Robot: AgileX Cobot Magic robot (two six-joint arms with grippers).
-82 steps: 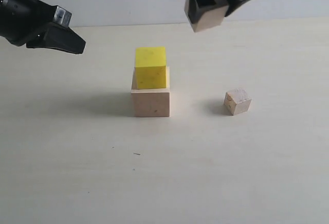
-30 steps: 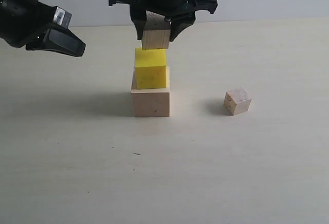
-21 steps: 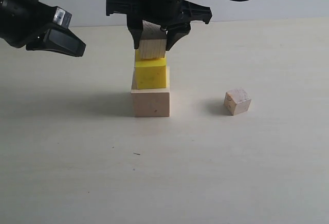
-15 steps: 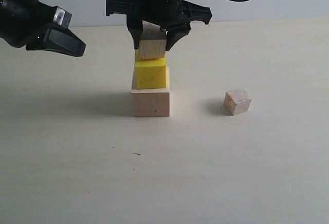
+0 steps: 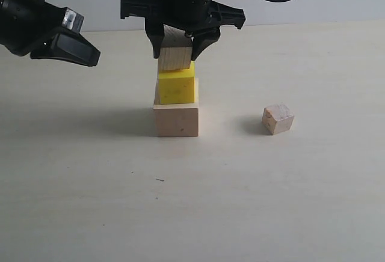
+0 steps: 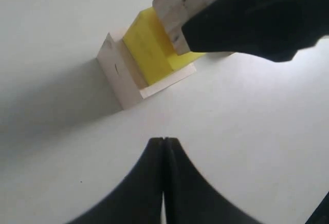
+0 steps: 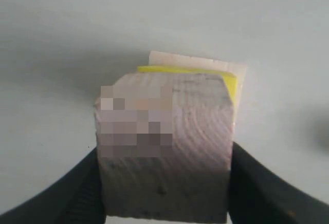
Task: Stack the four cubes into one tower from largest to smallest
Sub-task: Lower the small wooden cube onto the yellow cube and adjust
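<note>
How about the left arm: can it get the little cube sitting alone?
Probably not easily. The small cube lies past the stack, and the right gripper, holding the medium cube there, stands between it and the shut left gripper.

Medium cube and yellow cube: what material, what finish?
Medium cube: bare wood, unfinished and matte; curved growth rings show on its face. Yellow cube: opaque matte yellow coat with faint specks, no grain visible; likely painted wood, but the core can't be told.
</note>
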